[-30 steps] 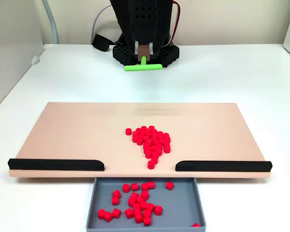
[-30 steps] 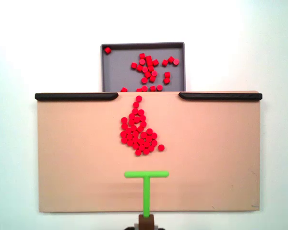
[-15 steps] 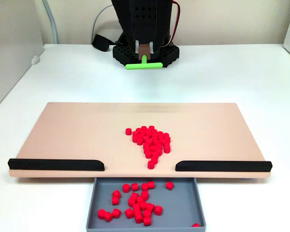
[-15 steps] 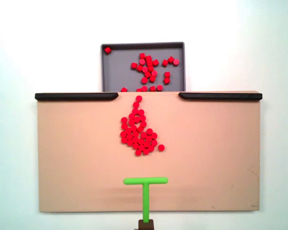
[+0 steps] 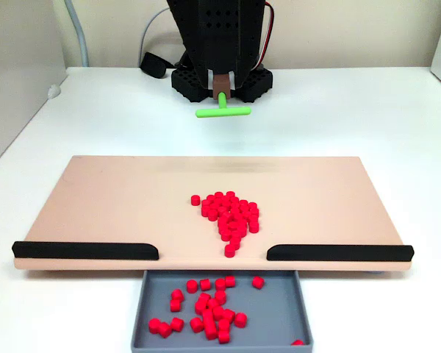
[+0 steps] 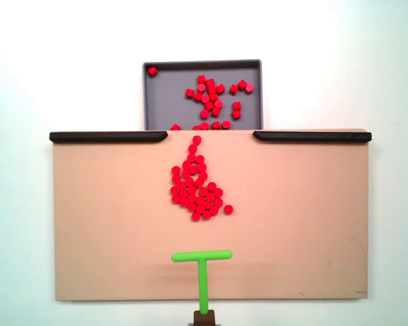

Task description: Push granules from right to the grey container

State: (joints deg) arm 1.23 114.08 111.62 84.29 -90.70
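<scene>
Red bead-sized cylindrical granules [image 5: 229, 218] lie in a loose cluster on a flat tan rectangular board [image 5: 103, 206] in a fixed view that faces the arm. The cluster narrows toward the gap between two black strips [image 5: 85, 251] along the board's near edge. Just below that gap sits a shallow matte grey container [image 5: 279, 316] with low walls, holding more red granules. At the far side of the white table [image 5: 367, 118], the black arm's gripper [image 5: 221, 82] points down and is clamped on the stem of a green T-shaped pusher stick [image 5: 222, 110], whose crossbar hangs over the far part of the board.

Seen in a fixed view from above, the grey container [image 6: 164, 95] is at the top, tucked against the tan board [image 6: 299, 217]. The granules [image 6: 197, 187] spread from the gap between the strips [image 6: 109, 136] down toward the board's middle. The pusher stick [image 6: 202, 272] stands below them, its crossbar well apart from the nearest granule, its stem held at the bottom edge by the gripper [image 6: 204, 318]; how wide the jaws stand cannot be told there.
</scene>
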